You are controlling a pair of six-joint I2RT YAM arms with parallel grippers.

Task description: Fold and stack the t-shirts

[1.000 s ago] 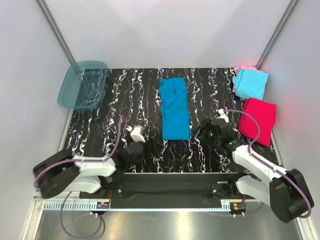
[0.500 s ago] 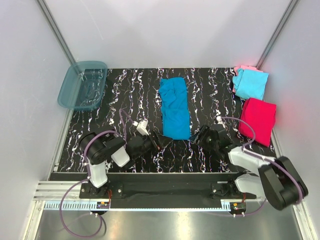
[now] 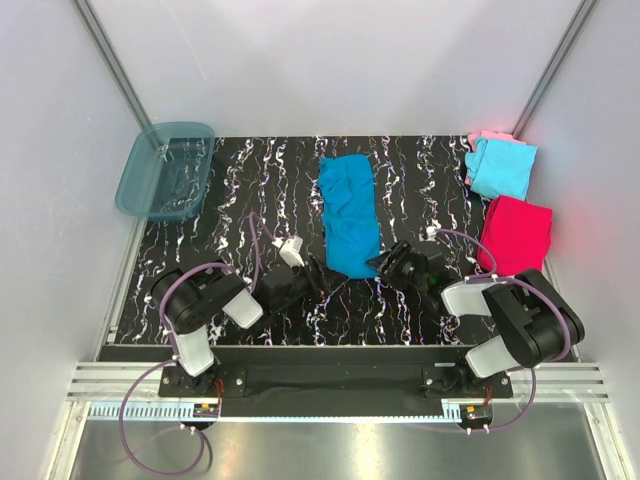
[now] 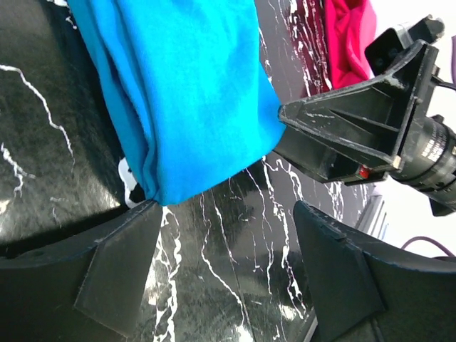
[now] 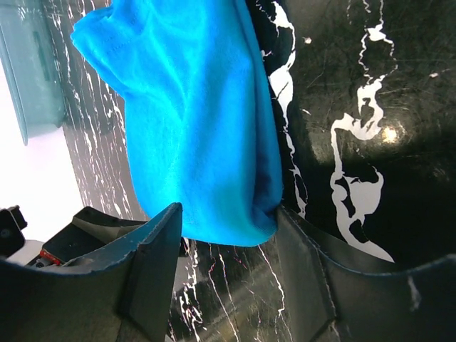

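Note:
The teal-blue t-shirt (image 3: 350,215) lies folded into a long strip at the table's middle. My left gripper (image 3: 312,280) sits low at its near left corner and is open. In the left wrist view the shirt's corner (image 4: 192,92) touches the tip of one of the fingers (image 4: 121,263), and bare table fills the gap of the left gripper (image 4: 228,267). My right gripper (image 3: 385,265) is open at the near right corner. The shirt's near edge (image 5: 199,135) reaches between the tips of the right gripper (image 5: 228,267). Light cyan (image 3: 500,168), pale pink (image 3: 487,137) and magenta-red (image 3: 515,237) t-shirts lie at the right.
A translucent teal tub (image 3: 165,170) stands at the far left corner. The black marbled table (image 3: 250,180) has grey walls on three sides. The two grippers face each other closely across the shirt's near end, the right one (image 4: 363,135) showing in the left wrist view.
The left arm has swung forward and right to the shirt's near left corner. The right gripper has slid left to the near right corner. Both pairs of jaws have narrowed a little.

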